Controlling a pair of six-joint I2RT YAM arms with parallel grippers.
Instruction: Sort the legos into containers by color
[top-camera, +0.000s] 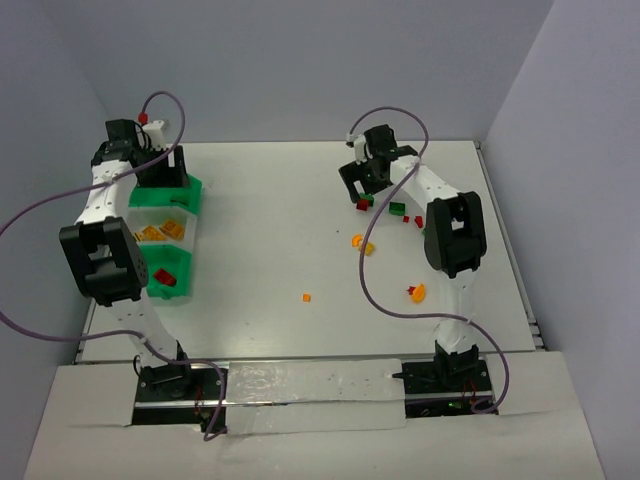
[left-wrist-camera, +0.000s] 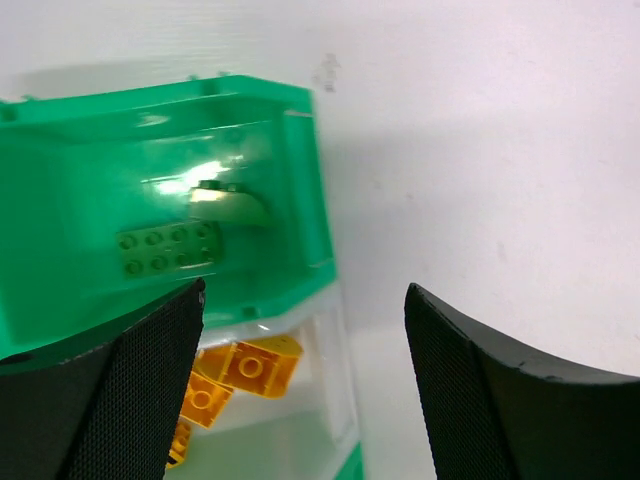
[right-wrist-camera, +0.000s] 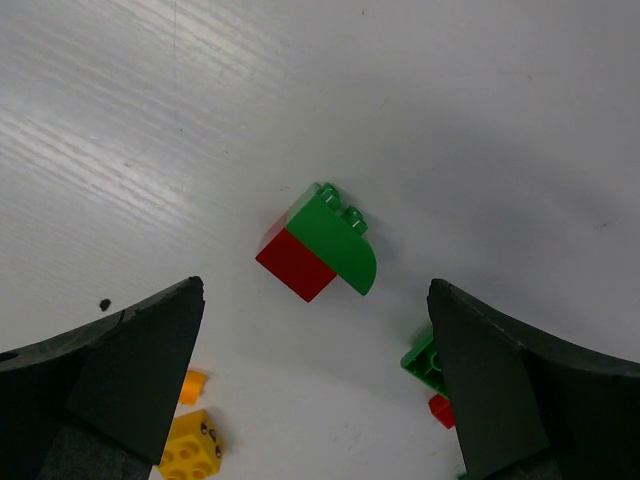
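Note:
The three joined containers stand at the left: a far green bin (top-camera: 196, 188), a whitish bin (top-camera: 190, 237) and a near green bin (top-camera: 184, 262). My left gripper (top-camera: 160, 168) hangs open and empty over the far green bin (left-wrist-camera: 300, 190), which holds a green brick (left-wrist-camera: 168, 250). Orange bricks (left-wrist-camera: 250, 365) lie in the whitish bin (left-wrist-camera: 335, 400). Red bricks (top-camera: 165, 278) lie in the near bin. My right gripper (top-camera: 362, 185) is open and empty above a joined red-and-green brick (right-wrist-camera: 320, 250). Its jaws stand wide apart either side of it.
Loose bricks lie on the table right of centre: a green one (top-camera: 397, 209), small red ones (top-camera: 407, 219), orange and yellow ones (top-camera: 362, 243), a tiny orange one (top-camera: 306, 297), and an orange-and-red one (top-camera: 416, 292). A yellow brick (right-wrist-camera: 190, 450) lies by my right gripper's left finger.

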